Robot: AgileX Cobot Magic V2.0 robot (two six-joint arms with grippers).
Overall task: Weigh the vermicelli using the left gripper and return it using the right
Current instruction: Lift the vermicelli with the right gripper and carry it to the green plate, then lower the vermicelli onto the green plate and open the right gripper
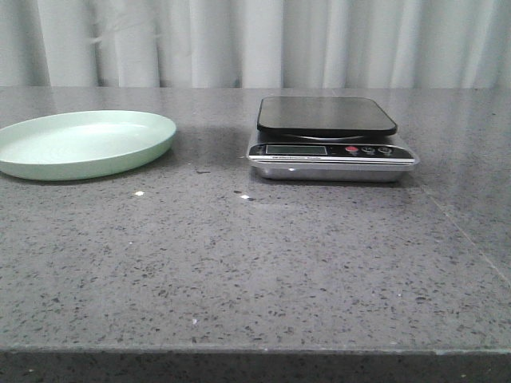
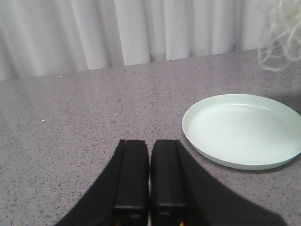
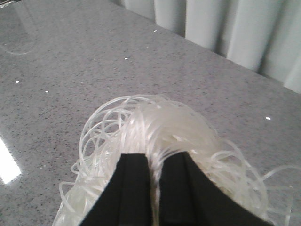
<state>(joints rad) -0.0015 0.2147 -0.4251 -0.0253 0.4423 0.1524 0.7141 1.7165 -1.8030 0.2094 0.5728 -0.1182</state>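
Observation:
My right gripper [image 3: 156, 157] is shut on the vermicelli [image 3: 155, 127], a fluffy mound of translucent whitish looped strands, held above the grey table. A few of its strands [image 2: 282, 35] show at the far edge of the left wrist view, above the pale green plate [image 2: 242, 129]. My left gripper [image 2: 150, 143] is shut and empty, low over the table beside the plate. In the front view the plate [image 1: 84, 144] lies empty at the left and the scale [image 1: 329, 137], with its black platform bare, stands at the centre right. Neither gripper shows in the front view.
A grey speckled stone table [image 1: 239, 263] with small white crumbs [image 1: 139, 193] in front of the plate. White curtains [image 1: 255, 40] hang behind the table's far edge.

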